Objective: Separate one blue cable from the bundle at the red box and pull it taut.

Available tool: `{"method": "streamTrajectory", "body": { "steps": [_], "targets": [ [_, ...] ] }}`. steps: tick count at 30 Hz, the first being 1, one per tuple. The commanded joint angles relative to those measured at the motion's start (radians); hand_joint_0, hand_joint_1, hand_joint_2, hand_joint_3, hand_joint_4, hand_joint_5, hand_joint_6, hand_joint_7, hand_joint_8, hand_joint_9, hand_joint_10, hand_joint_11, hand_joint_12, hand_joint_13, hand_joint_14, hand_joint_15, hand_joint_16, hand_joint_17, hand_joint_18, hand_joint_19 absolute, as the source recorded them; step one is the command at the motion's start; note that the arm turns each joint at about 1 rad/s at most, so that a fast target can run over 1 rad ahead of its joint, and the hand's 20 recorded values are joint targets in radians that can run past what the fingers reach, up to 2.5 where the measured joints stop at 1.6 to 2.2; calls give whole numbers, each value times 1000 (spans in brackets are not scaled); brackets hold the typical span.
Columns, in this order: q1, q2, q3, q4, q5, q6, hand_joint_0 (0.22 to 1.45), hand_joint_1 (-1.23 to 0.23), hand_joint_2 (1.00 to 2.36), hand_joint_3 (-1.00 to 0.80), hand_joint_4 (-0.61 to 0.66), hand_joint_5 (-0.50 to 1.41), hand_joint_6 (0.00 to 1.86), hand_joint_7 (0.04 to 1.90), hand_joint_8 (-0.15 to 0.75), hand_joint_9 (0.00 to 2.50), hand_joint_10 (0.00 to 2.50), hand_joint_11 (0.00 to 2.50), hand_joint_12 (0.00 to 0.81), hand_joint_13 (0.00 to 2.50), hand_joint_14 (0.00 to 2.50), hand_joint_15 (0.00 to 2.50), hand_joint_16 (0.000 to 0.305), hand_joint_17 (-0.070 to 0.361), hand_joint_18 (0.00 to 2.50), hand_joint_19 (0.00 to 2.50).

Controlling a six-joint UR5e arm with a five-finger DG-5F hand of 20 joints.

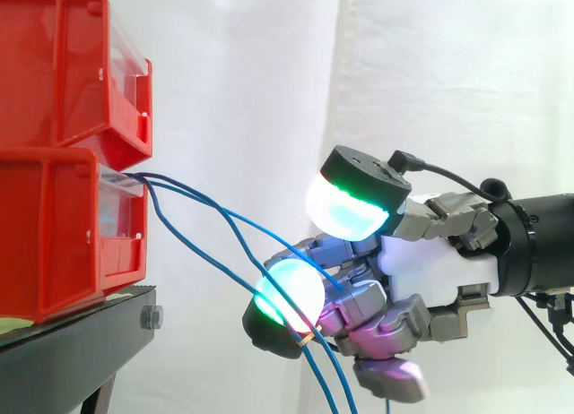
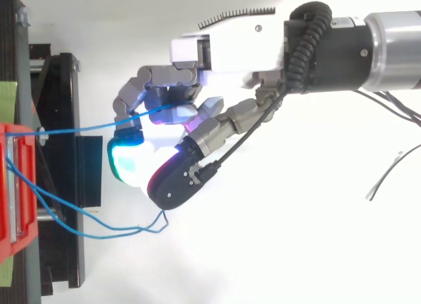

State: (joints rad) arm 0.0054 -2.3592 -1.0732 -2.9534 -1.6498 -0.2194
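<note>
Hand (image 1: 430, 262) sits right of the red box (image 1: 54, 226), clenched, fingers curled round one blue cable (image 2: 85, 126) that runs almost straight from the box front into the grip. The other cables (image 2: 118, 233) sag loose beside it. I judge the cable light, limp and slick-jacketed. Best held pinched between pads and pulled steadily, or it may slide through.

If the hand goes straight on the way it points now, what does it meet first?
Probably the loose blue cables just ahead of the hand, then the lower red bin's front; depth is uncertain.
</note>
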Motion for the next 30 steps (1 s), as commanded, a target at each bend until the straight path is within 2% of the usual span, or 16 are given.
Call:
{"method": "streamTrajectory", "body": {
  "steps": [1, 3, 4, 10, 11, 12, 15, 21, 24, 30],
  "targets": [
    [2, 0, -1, 5, 21, 8, 442, -638, 1000, -500, 88, -265, 867, 854, 380, 0, 2500, 1784, 604, 1006, 2500, 1754, 82, 186, 1329, 943],
    [2, 0, -1, 7, 31, 9, 435, -625, 1000, -500, 102, -263, 865, 846, 413, 0, 2500, 1909, 659, 1193, 2500, 1813, 87, 195, 1597, 923],
    [2, 0, -1, 7, 35, 9, 435, -620, 1000, -500, 104, -259, 855, 877, 429, 88, 2500, 2052, 684, 1262, 2500, 1888, 87, 196, 1675, 971],
    [2, 0, -2, 8, 54, 9, 428, -608, 1000, -500, 132, -252, 851, 902, 456, 238, 2500, 2222, 734, 1502, 2500, 1947, 90, 202, 1896, 1019],
    [2, 0, -1, 7, 70, 11, 427, -607, 1000, -500, 133, -252, 850, 908, 459, 260, 2500, 2230, 742, 1536, 2500, 1963, 276, 207, 1970, 982],
    [4, 0, -1, 7, 93, 11, 427, -605, 1000, -500, 137, -252, 849, 911, 460, 273, 2500, 2259, 745, 1550, 2500, 1955, 280, 210, 2008, 958],
    [4, 0, -2, 8, 131, 18, 425, -602, 1000, -500, 141, -252, 848, 922, 461, 285, 2500, 2294, 750, 1586, 2500, 1950, 285, 214, 2054, 939],
    [10, 0, -4, 8, 165, 32, 429, -580, 1000, -500, 155, -253, 846, 920, 455, 293, 2500, 2289, 753, 1591, 2500, 1957, 286, 215, 2070, 952],
    [11, 0, -4, 5, 196, 57, 431, -573, 1000, -500, 160, -252, 845, 916, 451, 306, 2500, 2278, 756, 1590, 2500, 1952, 282, 211, 2065, 934],
    [10, 0, -4, -3, 203, 92, 442, -559, 1000, -500, 159, -253, 843, 918, 445, 327, 2500, 2297, 757, 1582, 2500, 1935, 279, 209, 2051, 906]
  ]
}}
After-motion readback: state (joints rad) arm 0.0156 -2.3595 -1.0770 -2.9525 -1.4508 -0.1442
